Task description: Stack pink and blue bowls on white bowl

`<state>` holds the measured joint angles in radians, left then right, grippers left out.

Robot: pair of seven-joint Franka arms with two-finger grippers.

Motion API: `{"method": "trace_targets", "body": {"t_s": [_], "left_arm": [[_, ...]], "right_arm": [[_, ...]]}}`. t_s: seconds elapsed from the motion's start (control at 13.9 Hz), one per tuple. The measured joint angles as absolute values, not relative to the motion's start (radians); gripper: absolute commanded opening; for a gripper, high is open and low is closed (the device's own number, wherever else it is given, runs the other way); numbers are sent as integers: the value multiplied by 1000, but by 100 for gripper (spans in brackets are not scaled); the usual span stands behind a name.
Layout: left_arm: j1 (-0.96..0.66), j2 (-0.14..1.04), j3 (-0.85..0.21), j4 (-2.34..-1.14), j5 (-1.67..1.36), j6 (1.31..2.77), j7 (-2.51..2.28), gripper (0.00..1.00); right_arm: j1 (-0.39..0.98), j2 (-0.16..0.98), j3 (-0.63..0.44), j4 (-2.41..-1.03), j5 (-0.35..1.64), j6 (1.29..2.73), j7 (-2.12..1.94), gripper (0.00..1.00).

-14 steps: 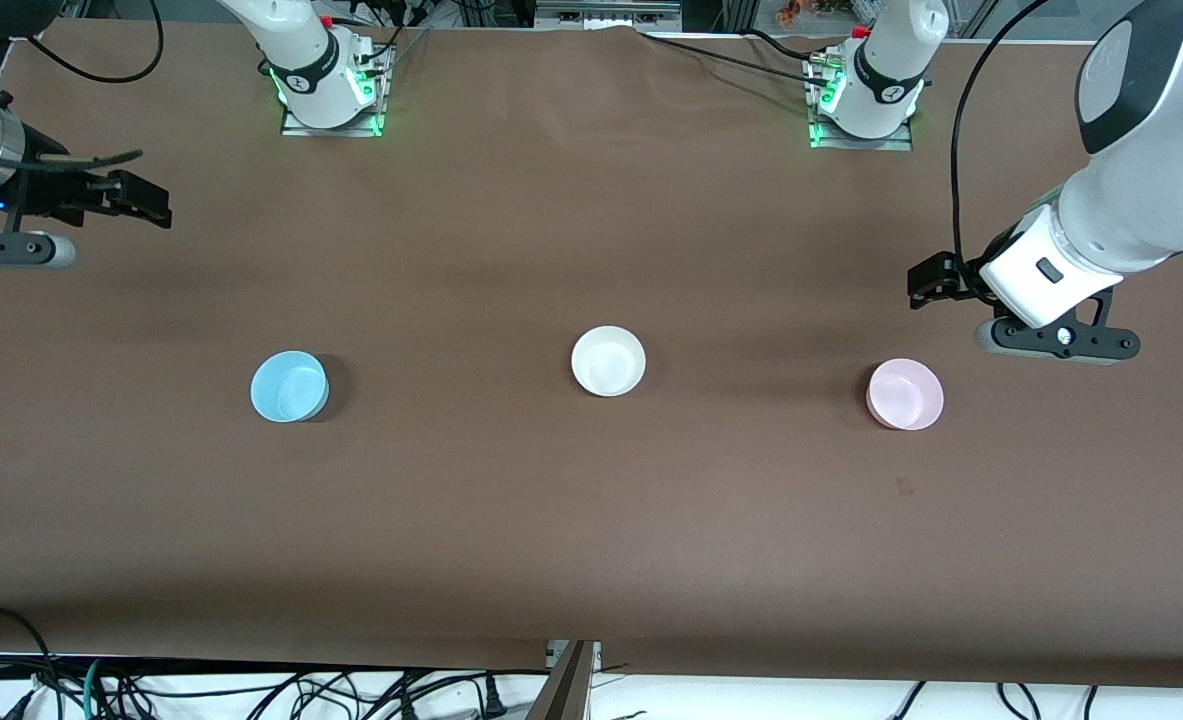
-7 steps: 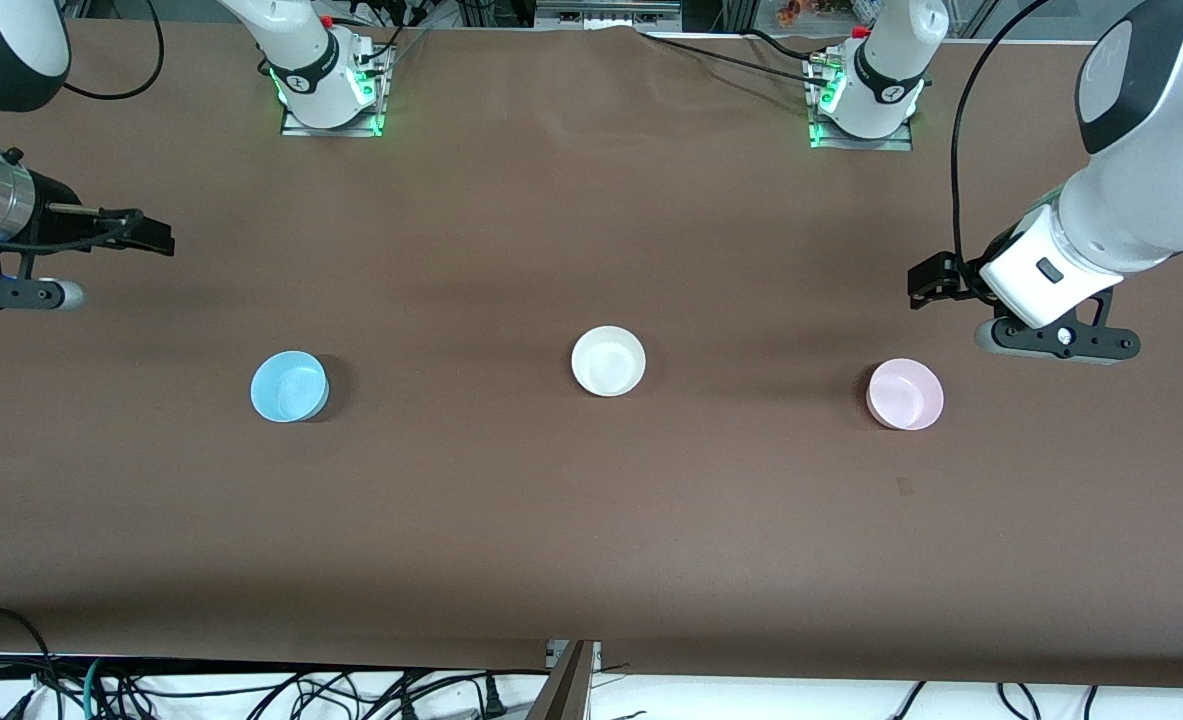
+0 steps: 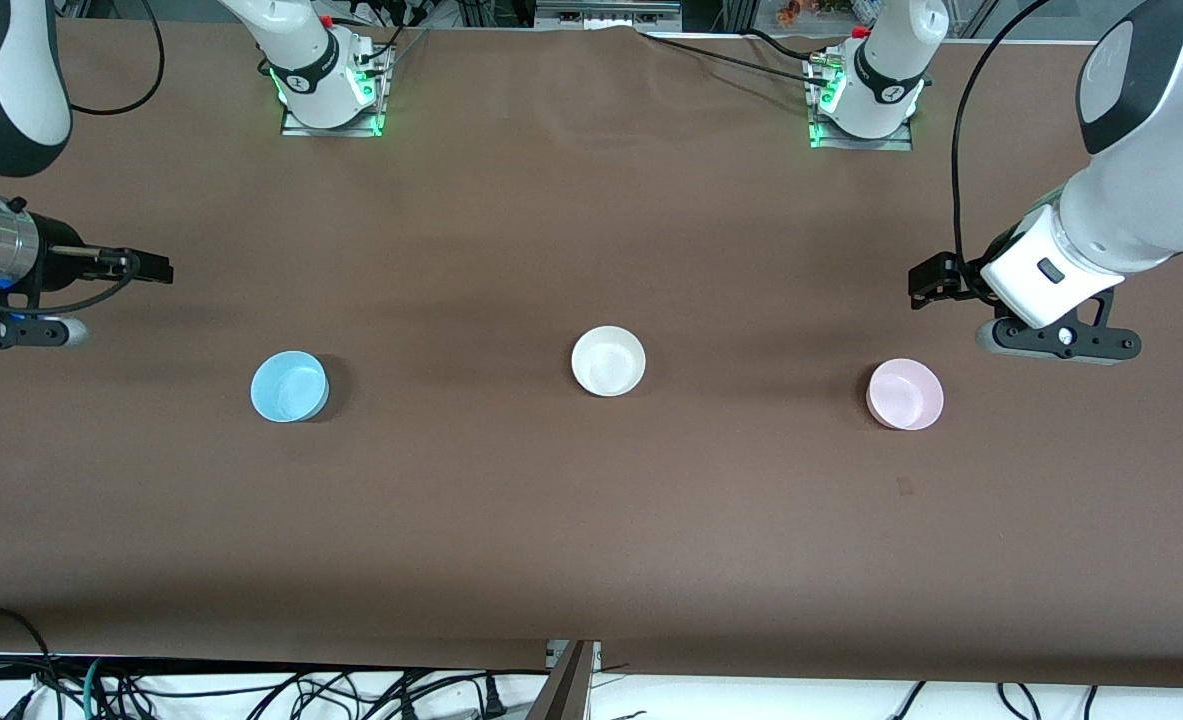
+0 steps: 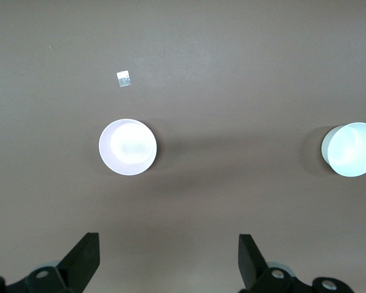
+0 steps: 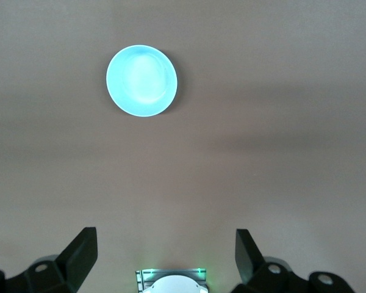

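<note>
Three bowls stand apart in a row across the table. The blue bowl (image 3: pixel 289 386) (image 5: pixel 141 80) is toward the right arm's end, the white bowl (image 3: pixel 608 361) (image 4: pixel 349 149) in the middle, and the pink bowl (image 3: pixel 906 394) (image 4: pixel 127 147) toward the left arm's end. My right gripper (image 3: pixel 151 268) (image 5: pixel 165 233) hangs open over bare table, off to the side of the blue bowl, holding nothing. My left gripper (image 3: pixel 926 280) (image 4: pixel 168 238) is open and empty over bare table close beside the pink bowl.
The brown table (image 3: pixel 591 520) stretches wide around the bowls. A small pale mark (image 3: pixel 904 487) (image 4: pixel 124 78) lies nearer the front camera than the pink bowl. The arm bases (image 3: pixel 331 90) (image 3: pixel 866 100) stand along the table's edge farthest from that camera. Cables hang below the near edge.
My right gripper has swung over the table toward the blue bowl's row, turning its wrist as it went. The left arm and all three bowls have stayed put.
</note>
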<state>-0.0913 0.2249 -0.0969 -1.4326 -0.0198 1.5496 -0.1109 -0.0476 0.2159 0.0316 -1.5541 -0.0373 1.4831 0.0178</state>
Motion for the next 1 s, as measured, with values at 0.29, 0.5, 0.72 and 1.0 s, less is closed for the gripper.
{"method": "trace_targets", "body": {"t_s": [0.29,0.5,0.72,1.0], "left_arm": [[-91,225,-97,-1433,-20,1550,-111,100],[-91,225,-96,-1433,-20,1550,-111,100],[-90,225,-95,-1433,-20,1550,-111,100],[-90,225,-95,-1433,-20,1550,-111,100]], "right_arm": [[-55,268,29,-1556,-37,1527,15,100],[-56,337,29,-1563,-37,1602,14,100],[-58,406,29,-1585,-37,1688,14,100],[-64,432,29,-1650,-37,1815,13,100]]}}
